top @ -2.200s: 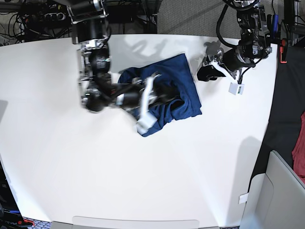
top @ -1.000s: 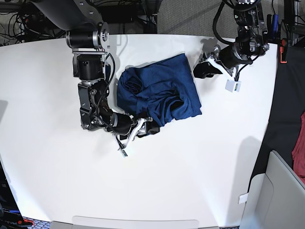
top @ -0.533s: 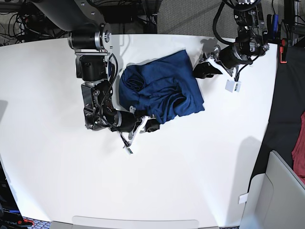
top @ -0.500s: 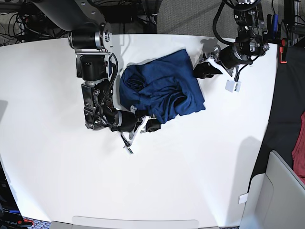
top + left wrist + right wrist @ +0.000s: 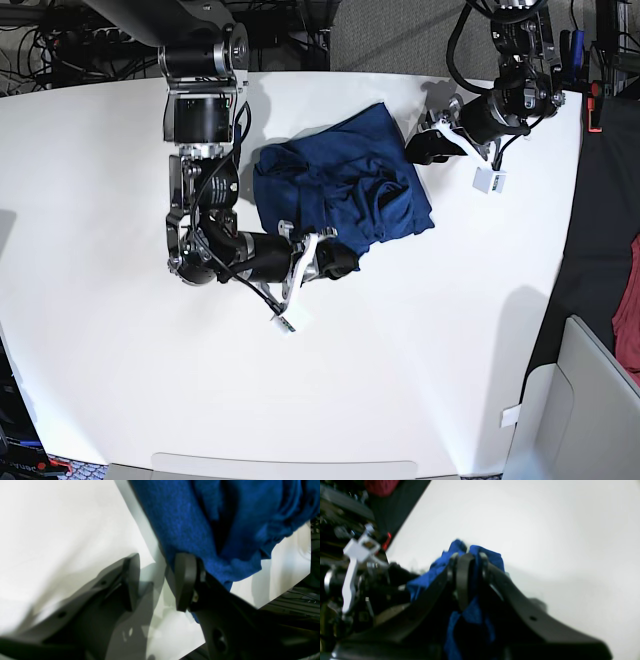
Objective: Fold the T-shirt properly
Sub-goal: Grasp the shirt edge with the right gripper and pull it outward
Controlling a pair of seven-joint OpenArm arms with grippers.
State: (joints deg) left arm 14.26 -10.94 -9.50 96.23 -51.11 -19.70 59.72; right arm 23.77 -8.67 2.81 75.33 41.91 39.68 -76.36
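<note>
The broad white tabletop (image 5: 420,350) carries the large dark blue knit T-shirt (image 5: 335,195), which lies bunched in its upper middle, nearer the far edge. Since a second ago the heap has shifted a little toward the left arm's side and its near edge has been drawn outward, so it now looks lumpier, with a raised fold at the centre, rather than flatter. The right gripper (image 5: 335,262), which stood nearly shut at the near hem a second ago, has now clamped down: in the right wrist view its black fingers (image 5: 463,580) pinch a tuft of blue cloth between them. That suggests a fresh hold on the near hem, ready to carry it over the body of the shirt, though the folding looks far from tidy as yet.

The left gripper (image 5: 430,145) hangs just beside the far corner of the shirt with its jaws apart; in the left wrist view one finger (image 5: 186,580) touches the cloth edge, and nothing is between the two.

Sleeves and collar cannot be told apart in the crumple, and the right wrist view is blurred, so how much fabric is pinched stays unclear.
</note>
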